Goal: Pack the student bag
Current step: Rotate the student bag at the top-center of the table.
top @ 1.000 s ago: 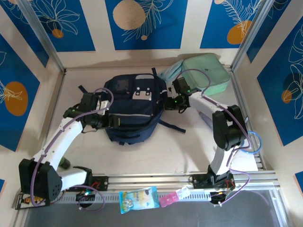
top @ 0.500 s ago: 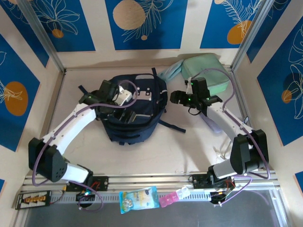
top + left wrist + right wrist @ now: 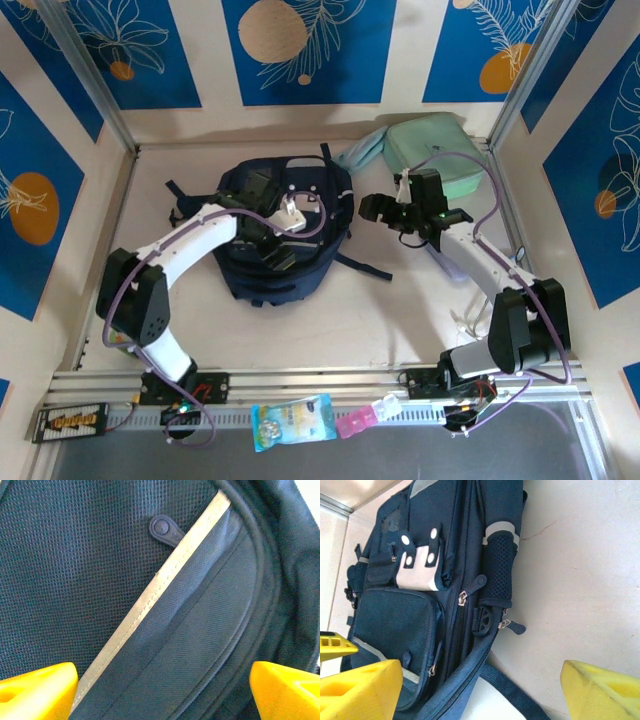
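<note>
Two grippers, both spread wide, holding nothing. Left gripper (image 3: 160, 690) low over the large dark navy fabric backpack (image 3: 312, 252), above its mesh panel (image 3: 75, 580) and pale stripe (image 3: 150, 600). Right gripper (image 3: 480, 690) beside the backpack, apart. Backpack flat on the beige table (image 3: 390, 315), near the far wall.

Your pictures are bright and evenly lit. The student bag (image 3: 300, 278) drops only a soft shadow on the pale, slightly glaring worktop (image 3: 400, 320).

pale table (image 3: 300, 335), student bag (image 3: 310, 268), mint case (image 3: 445, 135)
</note>
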Robot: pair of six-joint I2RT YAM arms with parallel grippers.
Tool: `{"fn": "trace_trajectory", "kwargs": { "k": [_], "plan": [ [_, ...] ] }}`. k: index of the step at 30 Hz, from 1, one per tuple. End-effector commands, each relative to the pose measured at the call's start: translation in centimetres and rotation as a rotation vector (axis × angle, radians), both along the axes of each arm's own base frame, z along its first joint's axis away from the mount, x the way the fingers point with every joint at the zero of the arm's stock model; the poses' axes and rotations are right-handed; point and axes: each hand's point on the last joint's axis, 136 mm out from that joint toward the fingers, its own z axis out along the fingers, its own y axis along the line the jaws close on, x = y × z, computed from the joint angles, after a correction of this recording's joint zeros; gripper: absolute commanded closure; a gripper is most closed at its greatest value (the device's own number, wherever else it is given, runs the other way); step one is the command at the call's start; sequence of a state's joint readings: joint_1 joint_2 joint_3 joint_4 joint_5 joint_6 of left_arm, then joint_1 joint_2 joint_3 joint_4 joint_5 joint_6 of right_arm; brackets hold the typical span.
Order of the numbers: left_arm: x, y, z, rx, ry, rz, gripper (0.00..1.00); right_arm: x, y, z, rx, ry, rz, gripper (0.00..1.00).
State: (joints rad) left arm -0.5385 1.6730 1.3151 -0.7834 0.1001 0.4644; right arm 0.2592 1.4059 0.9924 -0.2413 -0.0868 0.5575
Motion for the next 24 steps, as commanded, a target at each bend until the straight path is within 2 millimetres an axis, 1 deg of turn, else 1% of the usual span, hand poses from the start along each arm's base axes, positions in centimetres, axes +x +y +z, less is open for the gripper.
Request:
{"fn": "trace_trajectory", "kwargs": {
  "k": [1, 3, 6, 9, 12, 14, 16, 17, 20, 22, 24],
  "plan": [
    [0.4, 0.3, -0.5, 0.091, -0.017, -0.063, 0.13, -0.4, -0.1, 0.4, 0.035, 0.002, -0.008, 0.18],
    [0.3, 0.3, -1.1, 0.117, -0.014, -0.083, 0.13, -0.5, -0.5, 0.0, 0.024, 0.02, -0.031, 0.19],
    [0.1, 0.2, -1.7, 0.128, 0.001, -0.095, 0.14, -0.4, -0.8, 0.0, 0.019, 0.023, -0.047, 0.19],
    [-0.1, 0.2, -2.2, 0.129, 0.017, -0.107, 0.14, -0.4, -0.8, -0.2, 0.021, 0.033, -0.045, 0.19],
    [0.4, 0.7, -2.9, 0.167, 0.0, -0.102, 0.2, -0.3, -0.7, -0.4, 0.027, 0.043, -0.045, 0.19],
    [0.3, 0.7, -3.1, 0.171, 0.009, -0.11, 0.2, -0.2, -0.6, -0.5, 0.033, 0.047, -0.046, 0.19],
    [-0.3, 0.5, -3.1, 0.155, 0.034, -0.124, 0.17, -0.2, -0.5, -0.6, 0.037, 0.052, -0.043, 0.19],
    [-1.0, 0.2, -2.9, 0.133, 0.06, -0.137, 0.16, -0.2, -0.5, -0.6, 0.039, 0.053, -0.045, 0.19],
    [-2.6, -1.1, -1.8, 0.046, 0.133, -0.16, 0.13, -0.2, -0.5, -0.8, 0.042, 0.063, -0.048, 0.2],
    [-2.9, -1.3, -1.6, 0.026, 0.137, -0.167, 0.13, -0.2, -0.5, -1.0, 0.041, 0.068, -0.053, 0.2],
    [-2.5, -0.7, -2.2, 0.058, 0.108, -0.168, 0.15, -0.2, -0.5, -1.2, 0.045, 0.077, -0.055, 0.2]
  ]
}}
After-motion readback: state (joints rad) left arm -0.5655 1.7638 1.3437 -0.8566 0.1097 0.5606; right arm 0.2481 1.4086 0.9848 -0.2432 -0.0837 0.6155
